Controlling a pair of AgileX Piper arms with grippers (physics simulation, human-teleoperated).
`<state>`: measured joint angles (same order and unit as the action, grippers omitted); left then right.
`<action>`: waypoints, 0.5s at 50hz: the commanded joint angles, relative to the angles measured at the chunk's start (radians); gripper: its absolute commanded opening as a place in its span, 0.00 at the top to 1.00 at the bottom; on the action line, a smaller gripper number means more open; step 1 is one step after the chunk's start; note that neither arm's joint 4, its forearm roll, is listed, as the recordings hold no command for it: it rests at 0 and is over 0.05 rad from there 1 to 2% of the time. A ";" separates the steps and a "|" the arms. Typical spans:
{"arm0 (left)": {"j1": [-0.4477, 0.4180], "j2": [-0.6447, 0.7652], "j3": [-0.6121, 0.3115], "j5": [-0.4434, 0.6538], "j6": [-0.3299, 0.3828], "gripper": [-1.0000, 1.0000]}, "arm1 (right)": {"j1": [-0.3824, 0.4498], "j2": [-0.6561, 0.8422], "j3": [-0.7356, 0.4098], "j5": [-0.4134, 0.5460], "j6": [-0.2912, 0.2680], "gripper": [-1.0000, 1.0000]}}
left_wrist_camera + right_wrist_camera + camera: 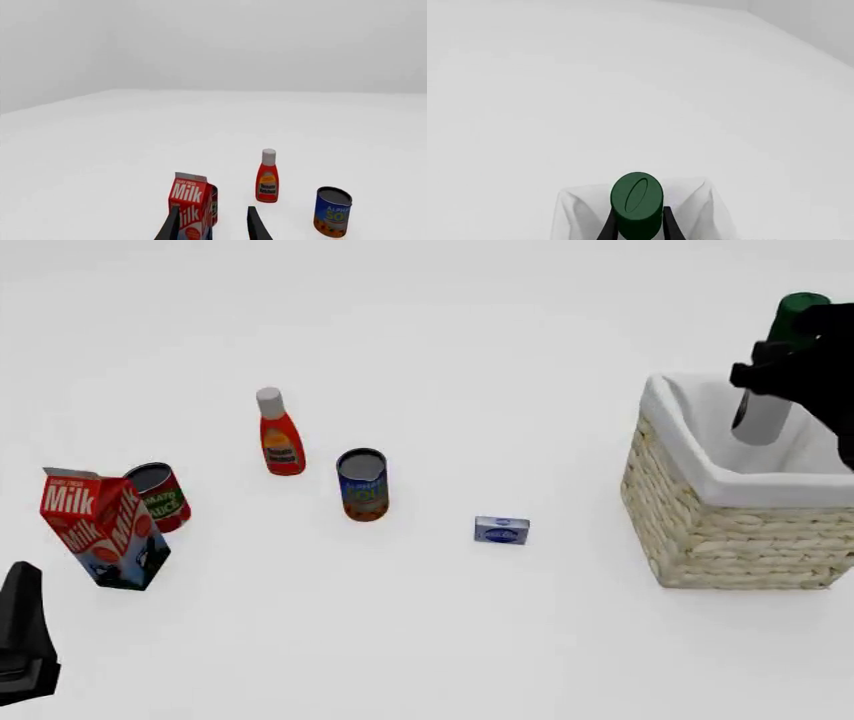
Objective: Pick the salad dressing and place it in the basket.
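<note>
Nearest the camera, at the front view's lower left edge, left gripper (24, 640) well short of the milk carton (104, 528). Left wrist view: fingers (257, 225) spread apart, nothing between them, carton just beyond the tips.

Milk carton upright, red with white lettering. Taking it as landmark:
- Red-labelled can (159, 496) just behind the carton, close beside it, upright.
- Red ketchup bottle (278, 435), white cap, upright, farther back and to the carton's right.
- Blue can (362, 484) to the right of the carton, near the ketchup, upright.
- Small blue box (502, 530) lying flat, farther right, about level with the carton.
- Wicker basket (727, 530) far right, well apart from the carton, white cloth lining folded over its rim.

Salad dressing bottle (771, 390) up in the air over the basket opening, green cap uppermost, tilted, lower end seen against the lining. Right gripper (787, 365) clamped on it near the neck; right wrist view shows fingers (607, 227) pressed to either side below the green cap, basket lining beneath.

White table (441, 640) under everything.
</note>
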<state>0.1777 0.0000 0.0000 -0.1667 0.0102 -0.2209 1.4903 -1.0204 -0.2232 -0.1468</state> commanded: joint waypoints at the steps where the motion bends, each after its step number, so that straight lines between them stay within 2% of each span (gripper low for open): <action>1: 0.005 0.000 0.000 0.005 0.000 0.00 | -0.011 0.040 -0.012 -0.024 0.023 1.00; 25: 0.011 0.000 0.000 0.009 0.002 0.00 | -0.020 0.093 -0.043 -0.023 0.039 1.00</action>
<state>0.1856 0.0000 0.0000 -0.1588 0.0116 -0.2377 1.5679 -1.0445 -0.2446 -0.1286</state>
